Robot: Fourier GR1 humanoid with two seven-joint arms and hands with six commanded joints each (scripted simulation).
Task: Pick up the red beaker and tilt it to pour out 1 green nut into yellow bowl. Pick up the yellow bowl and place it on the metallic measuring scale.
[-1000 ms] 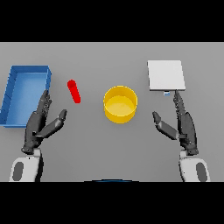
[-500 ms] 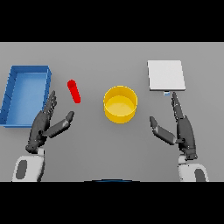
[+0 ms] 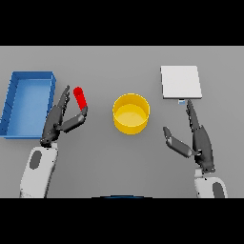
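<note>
1. Blue tray lies at the far left of the grey table, long side running away from the robot. Its left wall meets the edge of the view; interior shows only a paler blue floor.
2. Left hand sits just right of the tray's near corner, fingers straight and spread wide, thumb splayed out to the right. It holds nothing.
3. Red beaker stands just beyond that thumb, in the gap between fingers and thumb. Thumb tip is at or against its lower end; contact cannot be judged. The beaker's lower end is partly hidden behind the thumb. No green nut can be made out.
4. Yellow bowl sits near the middle of the table, upright, well apart from beaker and both hands. Nothing stands between beaker and bowl.
5. Right hand lies right of the bowl, fingers straight and pointing away, thumb spread left. Wide, empty.
6. Metallic measuring scale lies flat at the far right, beyond the right fingertips, a small pale blue tab at its near edge.
</note>
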